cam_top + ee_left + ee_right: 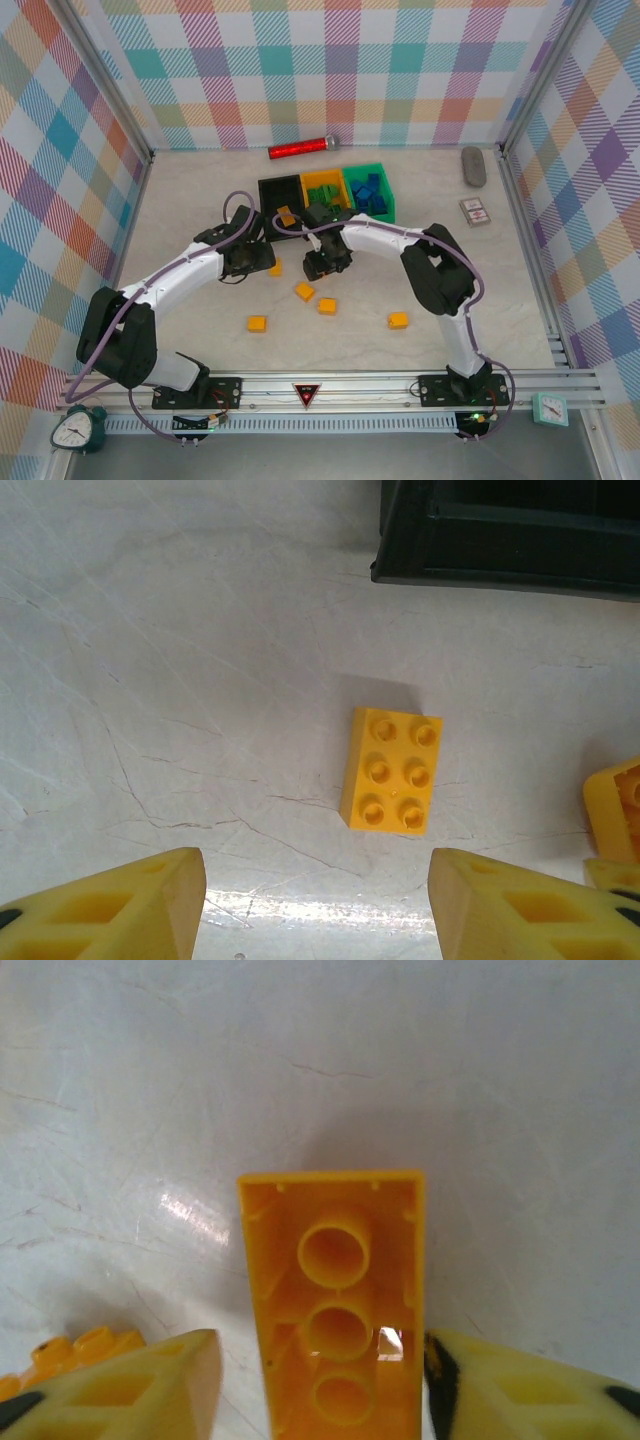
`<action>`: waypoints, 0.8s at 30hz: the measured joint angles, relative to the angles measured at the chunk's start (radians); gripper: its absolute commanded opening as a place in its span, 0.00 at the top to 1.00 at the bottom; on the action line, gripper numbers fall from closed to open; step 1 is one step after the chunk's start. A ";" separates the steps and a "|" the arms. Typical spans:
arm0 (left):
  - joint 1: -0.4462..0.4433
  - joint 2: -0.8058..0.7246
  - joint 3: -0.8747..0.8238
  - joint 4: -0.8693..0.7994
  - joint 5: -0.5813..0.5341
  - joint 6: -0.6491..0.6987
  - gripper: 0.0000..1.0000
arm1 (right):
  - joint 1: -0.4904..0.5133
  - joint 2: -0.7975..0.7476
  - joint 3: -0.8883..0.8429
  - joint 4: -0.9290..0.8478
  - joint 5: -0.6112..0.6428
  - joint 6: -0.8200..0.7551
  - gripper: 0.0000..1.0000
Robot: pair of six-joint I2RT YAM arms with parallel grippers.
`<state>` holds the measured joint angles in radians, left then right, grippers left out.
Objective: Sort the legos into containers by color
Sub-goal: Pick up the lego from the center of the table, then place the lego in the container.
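Left wrist cam: the black plastic bin (510,540) runs off the top at 1 o'clock, and a yellow-orange studded brick (615,805) gets chopped at 3. Right wrist cam: the upturned hollow yellow-orange brick (335,1290) is cut at 6; can't tell if the right gripper (320,1360) pinches it.

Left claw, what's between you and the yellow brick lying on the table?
Just bare table. The left wrist view shows that stretch, from the open left claw up to the yellow brick.
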<state>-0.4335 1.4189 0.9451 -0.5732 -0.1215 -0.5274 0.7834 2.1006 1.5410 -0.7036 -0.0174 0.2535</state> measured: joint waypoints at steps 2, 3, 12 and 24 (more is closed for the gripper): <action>0.000 0.000 0.000 0.000 -0.001 0.000 0.40 | 0.001 0.008 0.009 -0.006 0.013 0.002 0.64; 0.000 0.000 0.000 0.000 -0.002 0.000 0.40 | 0.000 0.008 0.011 -0.005 0.009 0.001 0.67; 0.000 0.000 -0.008 0.005 0.006 -0.001 0.39 | -0.002 0.010 0.109 -0.041 0.011 -0.011 0.69; 0.000 0.002 -0.022 0.039 0.054 -0.008 0.37 | -0.035 0.266 0.753 -0.106 0.010 -0.024 0.27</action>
<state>-0.4332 1.4212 0.9230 -0.5339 -0.0673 -0.5354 0.7486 2.3661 2.2944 -0.8097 -0.0071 0.2298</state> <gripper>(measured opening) 0.618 0.683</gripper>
